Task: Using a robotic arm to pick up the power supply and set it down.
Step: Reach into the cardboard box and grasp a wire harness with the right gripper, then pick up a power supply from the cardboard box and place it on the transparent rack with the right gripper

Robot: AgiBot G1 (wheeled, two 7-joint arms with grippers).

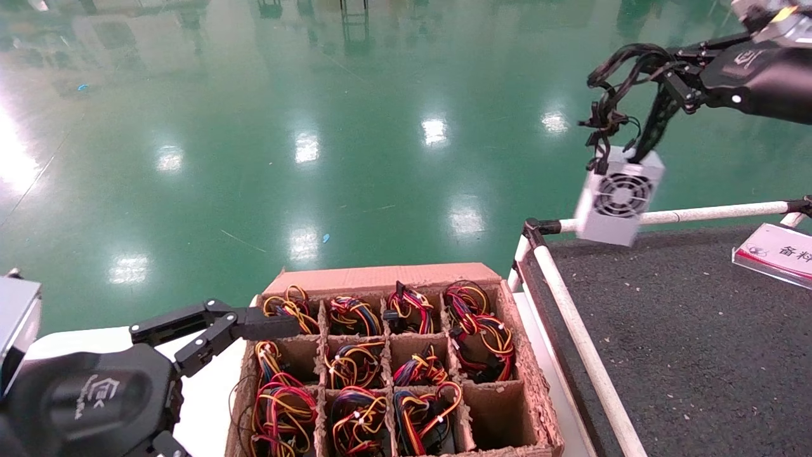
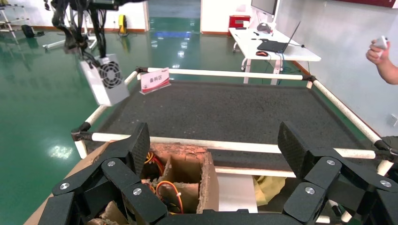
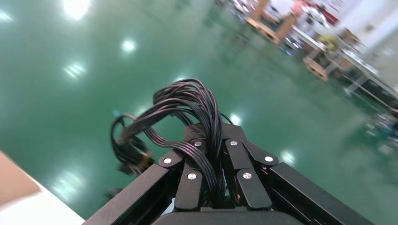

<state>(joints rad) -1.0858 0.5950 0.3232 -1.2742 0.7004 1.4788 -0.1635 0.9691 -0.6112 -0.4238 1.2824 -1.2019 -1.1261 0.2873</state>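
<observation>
The power supply (image 1: 618, 197) is a silver-grey box with a round fan grille. It hangs tilted in the air over the far left corner of the dark mat table (image 1: 685, 343). My right gripper (image 1: 672, 86) at the top right is shut on its black cable bundle (image 1: 625, 63), and the box dangles below. In the right wrist view the cables (image 3: 187, 101) run between the closed right gripper (image 3: 213, 140); the box is hidden there. The left wrist view shows the box (image 2: 105, 78) off the mat. My left gripper (image 1: 254, 324) stands open and empty over the carton's left rear, as the left wrist view (image 2: 215, 140) also shows.
A divided cardboard carton (image 1: 380, 276) holds units with red, yellow and orange wires. White tube rails (image 1: 571, 317) edge the mat table. A sign card (image 1: 774, 254) stands at its far right. A person's hand (image 2: 382, 51) shows beyond the table.
</observation>
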